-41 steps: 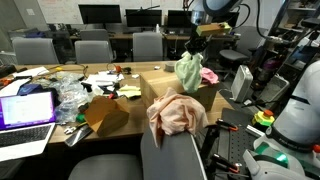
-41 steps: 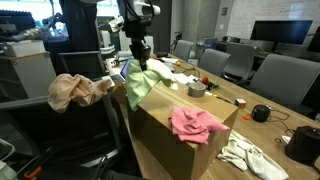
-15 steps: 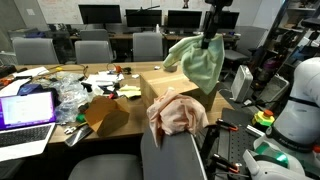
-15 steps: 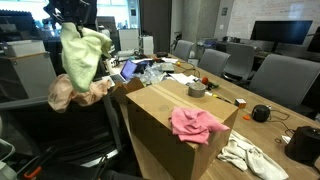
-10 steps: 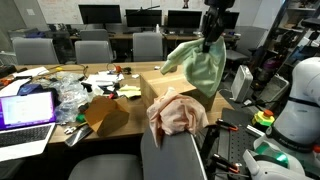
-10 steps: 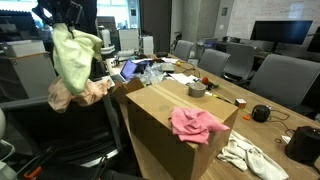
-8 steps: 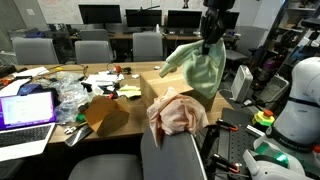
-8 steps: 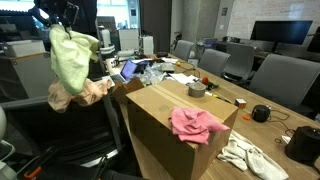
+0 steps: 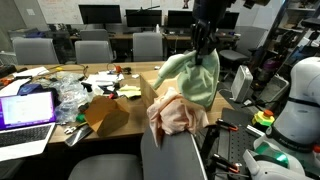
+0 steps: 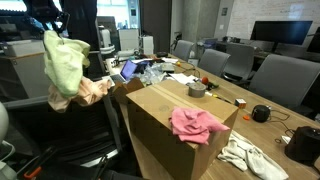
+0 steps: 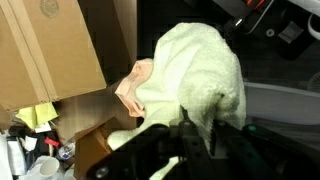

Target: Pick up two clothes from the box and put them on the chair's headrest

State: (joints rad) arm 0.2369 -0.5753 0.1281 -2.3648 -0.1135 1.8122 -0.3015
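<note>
Brown cardboard box (image 10: 152, 118) stood just beside the grey chair, with only a bright pink cloth (image 10: 197, 124) and a roll of tape lying on its top, so as far as the views showed, both clothes of the task were out of it. The chair's headrest (image 9: 168, 150) was already covered by the beige-pink cloth (image 9: 178, 113), which lay bunched over the rounded top edge and hung a little down both sides. The light green cloth (image 9: 192, 76) was in the air, held by its upper part and hanging straight down, so its long axis was vertical while the headrest edge ran level under it. The gripper (image 9: 204, 50) was above it, jaws clenched on a fold of the green fabric; in the wrist view the fabric swelled out from between the dark fingers (image 11: 160, 140) and hid most of what was below. The relation that mattered was this: the headrest lay below the jaws and slightly to one side. In the wrist view the beige-pink cloth showed beside the green one, toward the box, not directly under it. In both exterior views the lower hem of the green cloth overlapped the beige-pink one, but I could not tell if they touched. To my judgement, the coming move would need a small shift toward the headrest and then a descent, so that the hanging length would fall across the top edge and not slide down the back of the chair.
</note>
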